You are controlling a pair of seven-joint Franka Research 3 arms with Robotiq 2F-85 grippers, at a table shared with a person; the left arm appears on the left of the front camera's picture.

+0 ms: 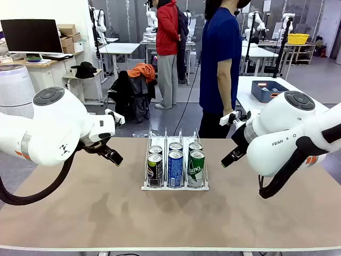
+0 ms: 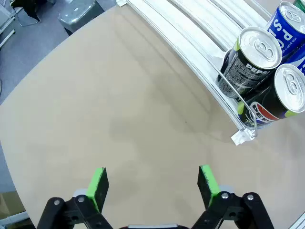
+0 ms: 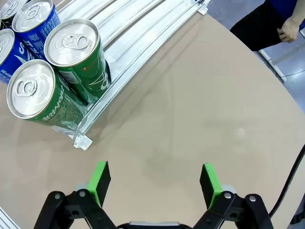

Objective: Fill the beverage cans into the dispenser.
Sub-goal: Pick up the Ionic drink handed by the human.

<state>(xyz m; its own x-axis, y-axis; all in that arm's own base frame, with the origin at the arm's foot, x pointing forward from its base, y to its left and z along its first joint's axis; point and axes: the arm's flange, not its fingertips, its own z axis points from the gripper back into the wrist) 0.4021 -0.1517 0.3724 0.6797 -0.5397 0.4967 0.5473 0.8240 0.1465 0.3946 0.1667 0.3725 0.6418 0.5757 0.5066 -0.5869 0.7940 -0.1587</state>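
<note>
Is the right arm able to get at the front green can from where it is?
Probably yes. The right gripper is open, with bare table between it and the front green can. The dispenser wall and the blue can crowd it, so coming from above looks easier.

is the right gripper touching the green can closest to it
Apart. The right wrist view shows bare table between the right gripper, jaws open, and the nearest green can in the dispenser.
</note>
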